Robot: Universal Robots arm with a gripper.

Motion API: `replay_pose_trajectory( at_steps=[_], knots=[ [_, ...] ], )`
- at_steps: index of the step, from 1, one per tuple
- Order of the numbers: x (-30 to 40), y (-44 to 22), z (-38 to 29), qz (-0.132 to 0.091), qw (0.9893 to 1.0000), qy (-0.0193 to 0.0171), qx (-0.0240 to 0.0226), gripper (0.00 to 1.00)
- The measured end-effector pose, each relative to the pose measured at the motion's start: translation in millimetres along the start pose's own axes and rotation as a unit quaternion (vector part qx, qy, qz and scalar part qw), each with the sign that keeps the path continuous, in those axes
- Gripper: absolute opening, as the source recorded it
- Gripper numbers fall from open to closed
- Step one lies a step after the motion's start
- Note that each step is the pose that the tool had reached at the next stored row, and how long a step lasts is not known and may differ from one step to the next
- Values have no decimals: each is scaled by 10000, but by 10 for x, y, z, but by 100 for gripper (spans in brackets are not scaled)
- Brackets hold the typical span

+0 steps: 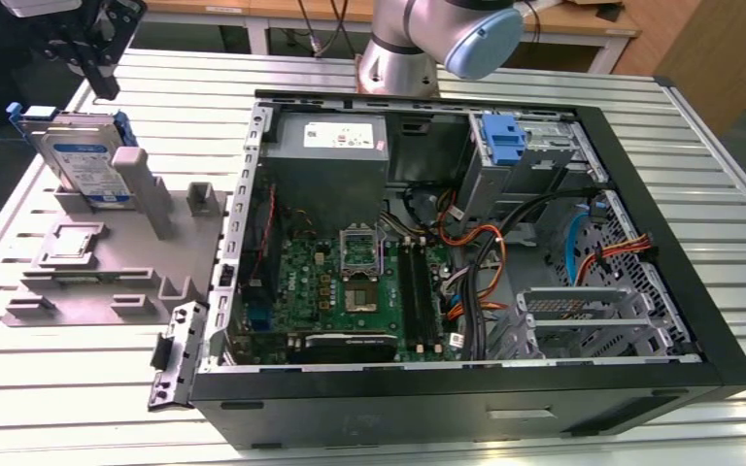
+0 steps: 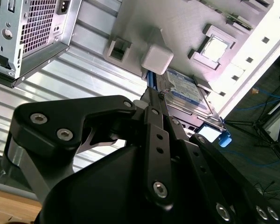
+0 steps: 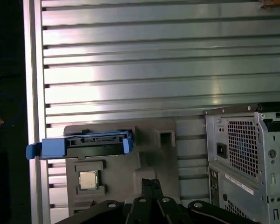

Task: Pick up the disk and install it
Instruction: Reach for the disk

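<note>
When viewing the exterior view, locate the table [image 1: 75,408]: ribbed metal, carrying every part. Note the case [image 1: 412,413] lying on its side, open face up. Inside the case, find the motherboard [image 1: 347,282] on the floor and the power supply [image 1: 331,146] at one end. Find the fixture [image 1: 101,286], grey plastic, flat on the table just beside the case, on the exterior view's left. Find the disk [image 1: 82,160] outside the case, standing upright on edge in a fixture slot, level with the power-supply end of the case. Identify by white-and-blue label and blue frame; check the disk [image 3: 84,144] edge-on in the first wrist view. Note the gripper [image 1: 104,87] hanging above the disk, clear of it, on the same side of the case. Read the fingers [image 3: 148,189] as closed together, gripping nothing. Note the chip [image 1: 73,243] in a square fixture pocket, level with the middle of the case.
</note>
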State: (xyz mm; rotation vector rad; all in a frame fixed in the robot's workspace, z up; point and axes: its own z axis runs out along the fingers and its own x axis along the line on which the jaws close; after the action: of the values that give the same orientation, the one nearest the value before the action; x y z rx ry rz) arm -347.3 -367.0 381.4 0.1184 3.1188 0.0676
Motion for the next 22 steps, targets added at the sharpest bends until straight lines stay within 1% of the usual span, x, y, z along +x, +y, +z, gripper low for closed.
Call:
replay_pose_trajectory(
  at_steps=[8,16,22],
  knots=[
    [30,-2,0,0,10000,0,0,10],
    [41,-3,0,0,10000,0,0,10],
    [69,-5,0,0,10000,0,0,10]
  ],
)
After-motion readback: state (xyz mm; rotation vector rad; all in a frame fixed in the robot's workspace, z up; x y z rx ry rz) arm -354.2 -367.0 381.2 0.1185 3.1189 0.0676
